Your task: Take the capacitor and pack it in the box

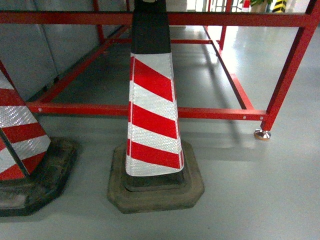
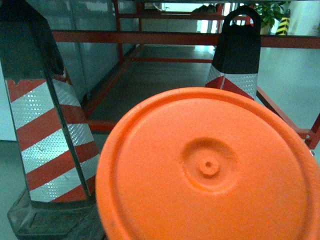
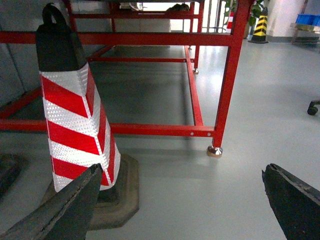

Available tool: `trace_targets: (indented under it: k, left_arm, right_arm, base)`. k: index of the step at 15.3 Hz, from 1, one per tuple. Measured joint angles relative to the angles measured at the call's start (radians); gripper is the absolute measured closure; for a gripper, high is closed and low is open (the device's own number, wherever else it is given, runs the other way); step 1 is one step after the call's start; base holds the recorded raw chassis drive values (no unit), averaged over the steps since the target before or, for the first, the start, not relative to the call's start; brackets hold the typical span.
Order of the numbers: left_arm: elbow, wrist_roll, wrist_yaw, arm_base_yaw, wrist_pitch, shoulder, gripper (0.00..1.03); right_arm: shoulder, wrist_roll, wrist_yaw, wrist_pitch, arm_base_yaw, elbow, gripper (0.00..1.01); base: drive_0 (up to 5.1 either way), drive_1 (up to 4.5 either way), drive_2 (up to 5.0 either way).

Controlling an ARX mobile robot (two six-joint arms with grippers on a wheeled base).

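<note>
Honestly, from what I see now, the packing is not done, and I cannot tell whether the capacitor is already picked. Going left to right in the head view, I have a striped cone point(image 1: 20, 150) at the left edge on its dark rubber base, then a second red-and-white cone point(image 1: 152, 120) dead centre and close to me, and behind both the low rails of a red metal frame point(image 1: 210, 113) whose foot point(image 1: 262, 134) rests on the grey floor point(image 1: 270, 195) at the right. I cannot say where the capacitor is. The pink box is not in sight; I cannot say where it is, only that it is not in front of me.

On the left wrist view an orange round lid-like disc point(image 2: 210, 170) fills the lower part of the picture, just in front of the lens, so the left hand itself is hidden and I cannot tell whether it is released or clenched. On the right wrist view the right hand point(image 3: 185, 200) has its two dark fingers point(image 3: 70, 205) spread wide apart with bare floor between them, grasping nothing.

As I judge it, this is left: pick the capacitor if I do not hold it yet, drive to the desk that carries the box, and put the capacitor in it.
</note>
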Motion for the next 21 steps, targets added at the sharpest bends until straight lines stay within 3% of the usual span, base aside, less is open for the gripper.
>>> trace_targets:
  k: [21]
  left_arm:
    - [0.0,0.001,-0.002,0.0,0.005,0.0,0.59]
  right_arm:
    - [0.0,0.0,0.0,0.006,0.0,0.0,0.03]
  base:
    - [0.0,0.0,0.0]
